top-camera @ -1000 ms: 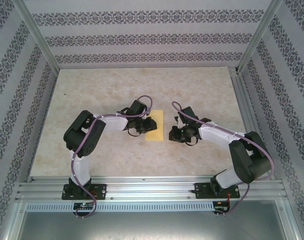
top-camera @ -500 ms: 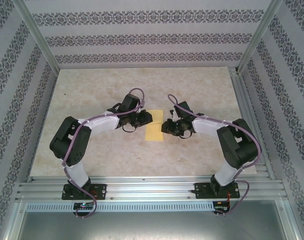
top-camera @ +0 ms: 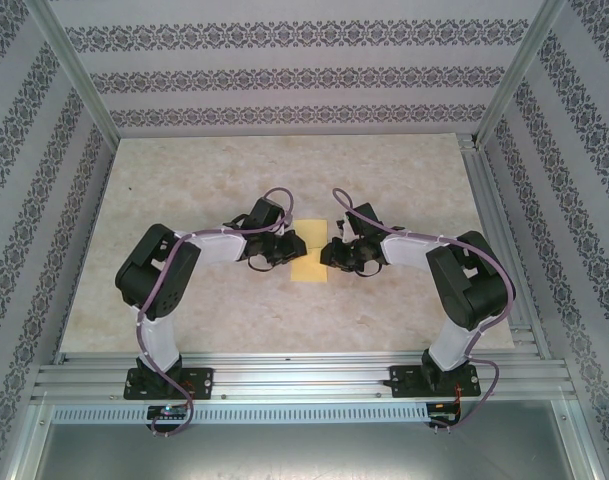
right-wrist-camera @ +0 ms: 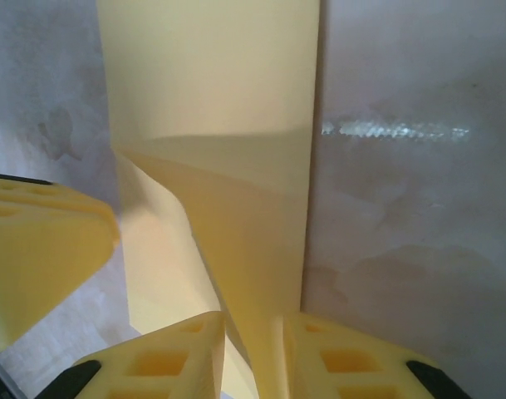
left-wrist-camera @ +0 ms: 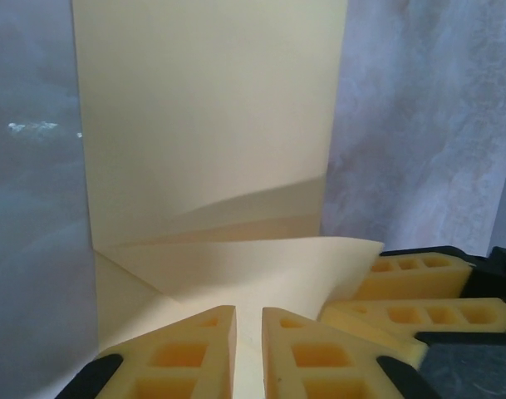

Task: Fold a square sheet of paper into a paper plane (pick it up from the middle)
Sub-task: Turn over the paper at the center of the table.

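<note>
Top external: left gripper [top-camera: 296,247], right gripper [top-camera: 327,254] both pinch one square sheet of paper [top-camera: 311,266].

A beige, faintly marbled table [top-camera: 184,190] fills the middle of the scene. Wallpaper in pale stripes with dark floral bands covers the far wall [top-camera: 284,70], the left wall [top-camera: 24,200] and the right wall [top-camera: 584,200]. Two aluminium posts [top-camera: 74,75] slant up at the far corners. Along the near edge runs a slotted aluminium rail [top-camera: 304,378] and, nearer still, a grey metal floor [top-camera: 304,450].
</note>
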`<action>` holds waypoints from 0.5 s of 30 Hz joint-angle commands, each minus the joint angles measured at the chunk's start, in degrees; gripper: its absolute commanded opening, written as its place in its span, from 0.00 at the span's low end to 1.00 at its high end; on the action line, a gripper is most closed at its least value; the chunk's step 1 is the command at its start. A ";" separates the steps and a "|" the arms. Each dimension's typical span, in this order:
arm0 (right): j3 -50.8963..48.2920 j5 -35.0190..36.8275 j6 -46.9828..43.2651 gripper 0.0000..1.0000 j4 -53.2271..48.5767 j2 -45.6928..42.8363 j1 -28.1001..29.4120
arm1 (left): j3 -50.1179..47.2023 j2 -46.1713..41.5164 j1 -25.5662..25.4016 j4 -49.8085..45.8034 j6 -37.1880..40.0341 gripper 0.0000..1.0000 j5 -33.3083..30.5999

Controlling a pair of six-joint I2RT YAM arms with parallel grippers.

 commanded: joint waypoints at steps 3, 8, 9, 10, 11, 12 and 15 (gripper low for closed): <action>0.55 -0.28 0.90 0.28 1.37 0.74 -0.20 | 0.74 2.00 0.11 1.67 -0.60 0.18 0.77; 1.30 1.56 -0.15 0.29 -1.15 1.44 -0.02 | 0.82 2.65 0.10 0.50 -0.07 0.17 0.34; 1.43 1.85 -0.40 0.30 -1.46 1.54 0.08 | 0.92 2.74 0.09 0.35 -0.08 0.17 0.29; 1.51 2.10 -0.48 0.30 -1.60 1.72 0.16 | 0.98 2.99 0.10 0.11 0.09 0.17 0.21; 1.57 1.86 -0.50 0.30 -1.51 1.92 0.24 | 1.12 3.31 0.10 -0.26 0.18 0.17 0.21; 1.64 1.62 -0.50 0.30 -1.52 2.15 0.24 | 1.23 3.50 0.10 -0.50 0.35 0.17 0.21; 1.32 2.31 -0.10 0.30 -0.89 2.08 0.42 | 1.39 3.70 0.10 -1.37 0.78 0.17 -0.05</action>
